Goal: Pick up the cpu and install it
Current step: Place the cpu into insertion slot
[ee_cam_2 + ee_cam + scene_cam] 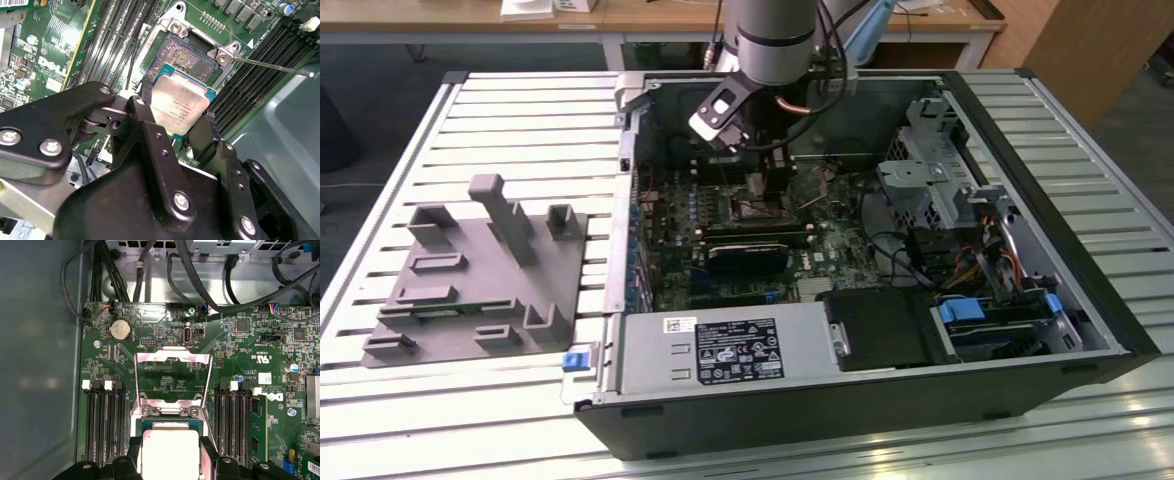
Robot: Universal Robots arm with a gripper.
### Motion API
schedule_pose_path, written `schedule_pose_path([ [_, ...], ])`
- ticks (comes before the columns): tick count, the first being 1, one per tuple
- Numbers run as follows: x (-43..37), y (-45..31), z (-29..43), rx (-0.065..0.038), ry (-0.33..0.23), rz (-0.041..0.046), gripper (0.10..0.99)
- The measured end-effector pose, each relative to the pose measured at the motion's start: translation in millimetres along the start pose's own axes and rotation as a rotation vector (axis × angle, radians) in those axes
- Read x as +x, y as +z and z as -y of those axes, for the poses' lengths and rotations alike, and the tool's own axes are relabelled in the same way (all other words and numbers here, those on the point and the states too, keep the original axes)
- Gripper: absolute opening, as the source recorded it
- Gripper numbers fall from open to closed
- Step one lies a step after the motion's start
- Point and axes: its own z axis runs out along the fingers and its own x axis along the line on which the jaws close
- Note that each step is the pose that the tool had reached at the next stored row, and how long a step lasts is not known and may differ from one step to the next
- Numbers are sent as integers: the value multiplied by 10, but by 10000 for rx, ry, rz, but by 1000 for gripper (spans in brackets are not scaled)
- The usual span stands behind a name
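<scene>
While the gripper [178, 114], its jaws clamped on opposite edges of the cpu [181, 102], holds it just above the open socket [184, 49] with load plate [172, 358] raised, installation appears in hand; seating likely calls for square alignment and a gentle descent.

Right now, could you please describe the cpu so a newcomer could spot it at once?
Inside the open computer case, find the green motherboard. At its socket, the black gripper clasps the cpu: a small flat square with a shiny silver top, unlike the long dark memory slots either side.
</scene>
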Motion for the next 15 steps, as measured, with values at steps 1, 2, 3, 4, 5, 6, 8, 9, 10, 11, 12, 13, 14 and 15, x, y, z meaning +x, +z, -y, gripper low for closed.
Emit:
schedule_pose_path([
  [1, 0, 2, 4, -1, 0, -1, 541],
  [2, 0, 4, 6, -1, -1, -1, 541],
  [3, 0, 6, 8, 0, -1, 0, 541],
  [4, 0, 7, 10, 1, -2, 1, 541],
  [5, 0, 9, 10, 0, -3, 0, 541],
  [6, 0, 13, 11, 0, -2, -1, 541],
  [8, 0, 24, 12, 0, -2, 0, 541],
  [9, 0, 30, 12, 0, -2, 0, 541],
  [10, 0, 37, 13, 0, -2, -1, 541],
  [11, -1, 43, 13, 0, -1, 0, 541],
  [12, -1, 49, 14, 0, -2, 0, 541],
  [13, -2, 55, 14, 0, -1, 0, 541],
  [14, -3, 61, 15, 1, 0, 0, 541],
  [15, -5, 66, 16, 0, -1, 0, 541],
])
